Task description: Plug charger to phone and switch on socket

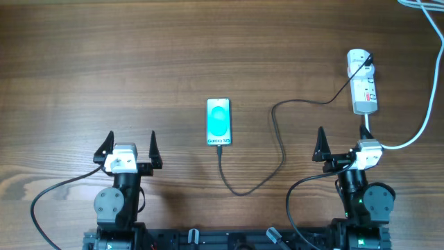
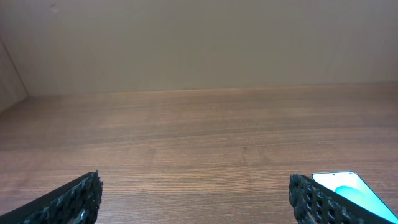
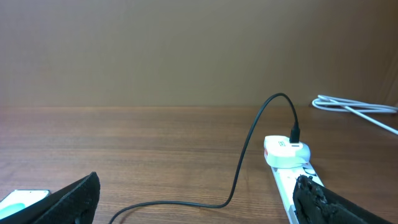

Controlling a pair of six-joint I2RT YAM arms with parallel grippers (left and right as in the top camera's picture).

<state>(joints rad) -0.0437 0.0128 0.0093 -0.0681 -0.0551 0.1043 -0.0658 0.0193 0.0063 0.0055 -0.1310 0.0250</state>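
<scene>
- Phone [image 1: 218,122]: lying flat and screen-up near the middle of the bench [image 1: 104,55], glowing turquoise, between the two arms and a little beyond them.
- Socket [image 1: 362,83]: lying at the far right of the bench, just ahead of the right arm, carrying a white adapter [image 3: 285,151] at its far end and trailing a thick white lead [image 1: 424,123] off to the right.
- Charger [image 1: 276,132]: running as a thin black cable from the adapter, curving left, dropping toward the arms, looping back and meeting the phone's near short edge; seating of the tip not being clear from here.
- Left pincer [image 1: 132,133]: hovering with jaws spread wide, gripping nothing, left of the phone and apart from it.
- Right pincer [image 1: 343,135]: hovering with jaws spread wide, gripping nothing, pointing at the socket, with the charger crossing the bench ahead of it.
</scene>
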